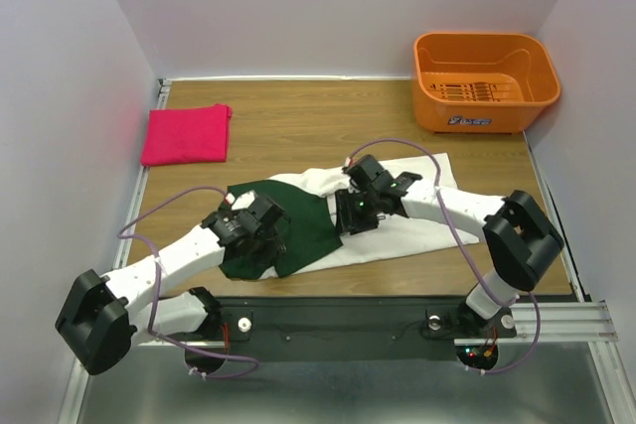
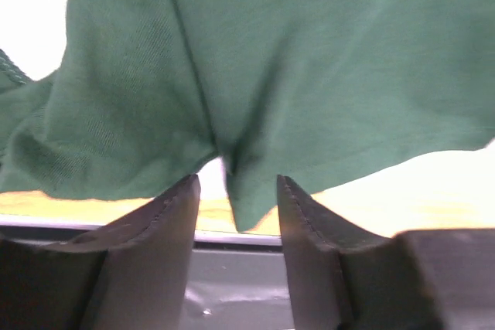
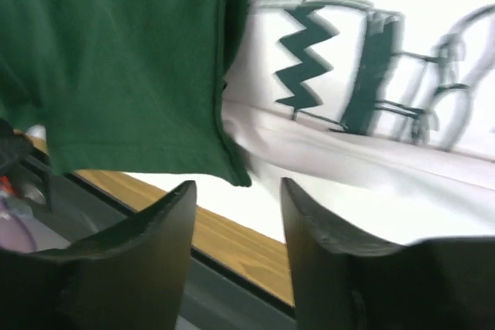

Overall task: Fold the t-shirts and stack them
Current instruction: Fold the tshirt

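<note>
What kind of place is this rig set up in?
Probably a lab test cell, not a home: a wooden table boxed in by plain white panels, two robot arms bolted to a metal rail at its near edge, and only props: an orange basket, a pink tee and a white-and-green tee.

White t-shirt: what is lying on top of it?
Its dark green section lies over the left end, with the left gripper and right gripper just above. Anything beneath that fold is hidden.
</note>
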